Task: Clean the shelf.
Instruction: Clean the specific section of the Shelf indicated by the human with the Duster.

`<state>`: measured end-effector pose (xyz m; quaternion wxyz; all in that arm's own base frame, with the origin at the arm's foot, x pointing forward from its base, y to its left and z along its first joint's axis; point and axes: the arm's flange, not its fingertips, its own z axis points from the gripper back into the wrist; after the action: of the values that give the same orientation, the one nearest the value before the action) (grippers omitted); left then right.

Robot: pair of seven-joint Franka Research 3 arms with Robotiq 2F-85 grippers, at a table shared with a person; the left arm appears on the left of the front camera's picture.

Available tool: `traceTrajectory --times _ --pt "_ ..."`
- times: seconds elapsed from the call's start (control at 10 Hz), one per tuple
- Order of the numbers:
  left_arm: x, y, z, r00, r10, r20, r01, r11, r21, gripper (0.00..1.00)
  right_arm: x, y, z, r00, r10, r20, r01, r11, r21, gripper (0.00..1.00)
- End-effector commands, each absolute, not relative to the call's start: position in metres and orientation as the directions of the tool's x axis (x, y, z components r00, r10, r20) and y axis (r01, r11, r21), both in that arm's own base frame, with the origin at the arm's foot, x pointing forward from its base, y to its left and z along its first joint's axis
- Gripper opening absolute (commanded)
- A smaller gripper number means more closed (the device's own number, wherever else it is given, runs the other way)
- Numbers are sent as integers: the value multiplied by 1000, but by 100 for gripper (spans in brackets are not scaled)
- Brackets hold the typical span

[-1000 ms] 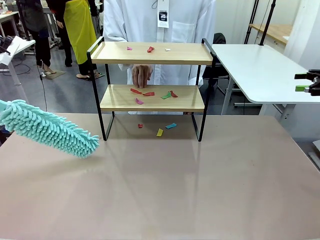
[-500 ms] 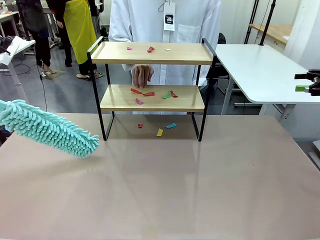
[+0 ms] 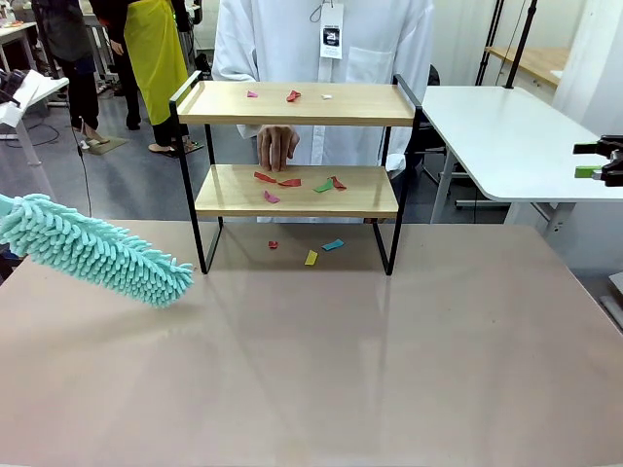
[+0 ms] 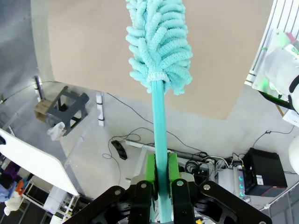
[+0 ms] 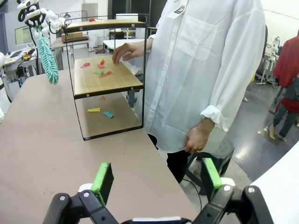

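table point(image 3: 311, 370): we see a tan top, bare from its near edge up to the shelf.
shelf point(image 3: 302, 118): it stands upright at the middle of the table's far edge, just in front of the person point(image 3: 321, 58).
under the shelf: we count three scraps point(image 3: 311, 258) lying on the table between the legs. One is yellow, one blue and one small and red.
lower board point(image 3: 365, 197): we count five scraps on its left and middle part. Two red ones lie near the far edge, a pink one lies nearer us, and a green one touches another red one. The right part is bare.
top board point(image 3: 370, 102): it carries a pink, a red and a tiny white scrap, spread along the far side between the raised rails.
left gripper point(image 4: 160, 175): its green pads are clamped on the duster's teal handle point(image 4: 158, 121), which runs straight out between the fingers.
duster point(image 3: 97, 251): the fluffy teal head hangs tilted over the table's left side, tip lowest. The tip is near the shelf's left front leg but apart from it. We cannot tell whether the tip touches the table.
right gripper point(image 5: 156, 179): its jaws are spread wide with nothing between them. It sits by the table's edge, well apart from the shelf.
hand point(image 3: 277, 146): the fingers point down, tips on the lower board's far edge behind the red scraps.
other hand point(image 5: 198, 136): it hangs loosely at the person's side.
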<state>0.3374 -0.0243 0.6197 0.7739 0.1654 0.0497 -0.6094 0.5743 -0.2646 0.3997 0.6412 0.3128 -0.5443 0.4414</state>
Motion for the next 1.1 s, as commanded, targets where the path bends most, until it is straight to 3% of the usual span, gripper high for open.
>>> traceTrajectory --times 0.0,0.5,0.9,1.0 --pt "337 -24 620 252 -927 -279 960 203 195 13 575 -264 402 14 229 973 -905 416 -84 100" --pt "298 -75 632 400 -912 86 911 406 73 13 575 -264 402 14 229 973 -905 416 -84 100" --pt "268 -147 612 628 -726 280 767 638 -64 13 575 -264 402 14 229 973 -905 416 -84 100" --pt "268 -154 602 591 -715 375 796 592 -125 13 575 -264 402 14 229 973 -905 416 -84 100"
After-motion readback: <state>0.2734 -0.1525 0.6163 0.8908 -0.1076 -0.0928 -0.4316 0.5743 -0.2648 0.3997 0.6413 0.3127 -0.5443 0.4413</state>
